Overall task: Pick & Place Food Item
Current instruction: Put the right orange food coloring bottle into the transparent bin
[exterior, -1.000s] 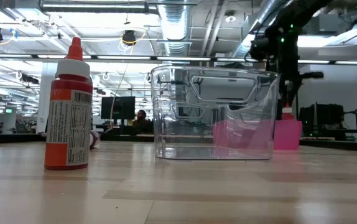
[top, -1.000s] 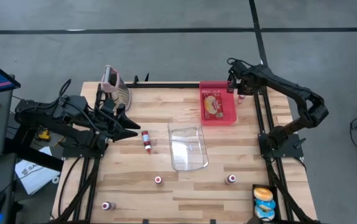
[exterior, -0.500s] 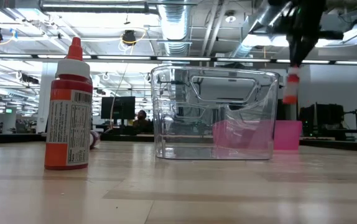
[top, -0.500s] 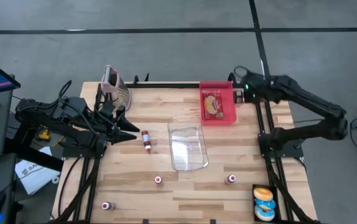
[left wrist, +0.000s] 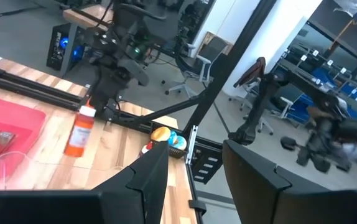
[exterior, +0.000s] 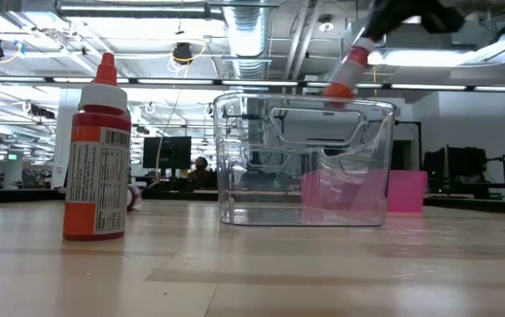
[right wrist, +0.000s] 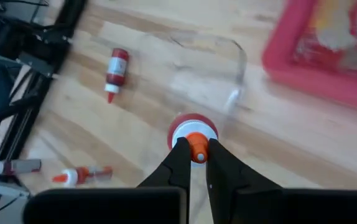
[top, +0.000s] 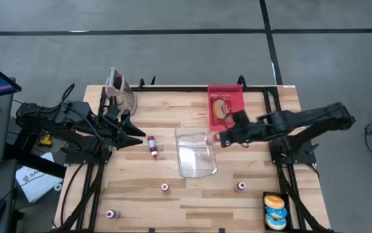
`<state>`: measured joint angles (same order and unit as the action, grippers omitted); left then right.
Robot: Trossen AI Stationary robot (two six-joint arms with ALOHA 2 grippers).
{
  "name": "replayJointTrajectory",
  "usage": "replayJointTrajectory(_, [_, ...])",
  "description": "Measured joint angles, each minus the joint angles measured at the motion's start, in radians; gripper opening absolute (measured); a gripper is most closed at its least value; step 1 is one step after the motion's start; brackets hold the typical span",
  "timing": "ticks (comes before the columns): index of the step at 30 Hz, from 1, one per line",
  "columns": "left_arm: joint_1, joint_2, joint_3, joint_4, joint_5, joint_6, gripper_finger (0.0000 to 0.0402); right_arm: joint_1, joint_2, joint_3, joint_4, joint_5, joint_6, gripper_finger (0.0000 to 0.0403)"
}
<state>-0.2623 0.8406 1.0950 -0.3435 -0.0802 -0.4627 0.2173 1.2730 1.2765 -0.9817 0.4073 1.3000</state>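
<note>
My right gripper (top: 221,138) is shut on a small red bottle (right wrist: 193,133) with a white collar and orange nozzle. It carries the bottle above the far right part of the clear plastic container (top: 196,153), which stands on the table's middle. In the low view the bottle (exterior: 347,70) hangs tilted over the container's rim (exterior: 301,104). A pink tray (top: 227,107) with a food packet (top: 221,109) stands beyond the container. My left gripper (top: 140,133) waits level and open at the table's left, nothing between its fingers (left wrist: 157,168). My right gripper pinches the bottle's orange nozzle (right wrist: 197,147) between its two fingers (right wrist: 177,155). The fingers come from above, slanting down from the table's right. The bottle hangs below them, tilted, lifted clear of the container and the table.
A red bottle (top: 152,146) lies left of the container, and others stand near the front (top: 164,187), (top: 240,186), (top: 111,213). One bottle (exterior: 98,154) stands close in the low view. A box of doughnuts (top: 275,210) sits at the front right, a metal grater (top: 120,90) at the far left.
My right gripper has lifted the small bottle from the far right corner beside the pink tray. It has swung toward the table's middle and near side, rolling and tipping upward. The bottle, hanging upright half a second ago, now slants over the clear container.
</note>
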Motion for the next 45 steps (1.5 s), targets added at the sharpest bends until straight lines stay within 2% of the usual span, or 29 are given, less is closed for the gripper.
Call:
replayJointTrajectory(4, [0.000, 0.000, 0.000, 0.000, -0.004, -0.026, 0.0149, -0.016, 0.113, 0.091, 0.013, 0.045, -0.091, 0.0016])
replayJointTrajectory(10, [0.000, 0.014, 0.000, 0.002, -0.024, -0.043, 0.0149, -0.113, 0.277, 0.170, 0.000, -0.014, -0.242, 0.0016])
replayJointTrajectory(15, [-0.005, 0.047, 0.000, 0.003, -0.024, -0.067, 0.0149, -0.160, 0.348, 0.190, 0.002, -0.041, -0.324, 0.0016])
replayJointTrajectory(24, [-0.036, 0.124, 0.000, 0.012, -0.024, -0.069, 0.0149, -0.237, 0.361, 0.191, -0.006, -0.043, -0.396, 0.0016])
replayJointTrajectory(32, [-0.041, 0.138, 0.000, 0.014, -0.024, -0.077, 0.0149, -0.279, 0.368, 0.191, -0.036, -0.047, -0.443, 0.0016])
replayJointTrajectory(37, [-0.041, 0.132, 0.000, 0.025, -0.024, -0.077, 0.0149, -0.279, 0.363, 0.191, -0.081, -0.047, -0.446, 0.0016])
replayJointTrajectory(45, [-0.041, 0.133, 0.000, 0.031, -0.024, -0.076, 0.0149, -0.242, 0.363, 0.190, -0.058, -0.068, -0.412, 0.0016])
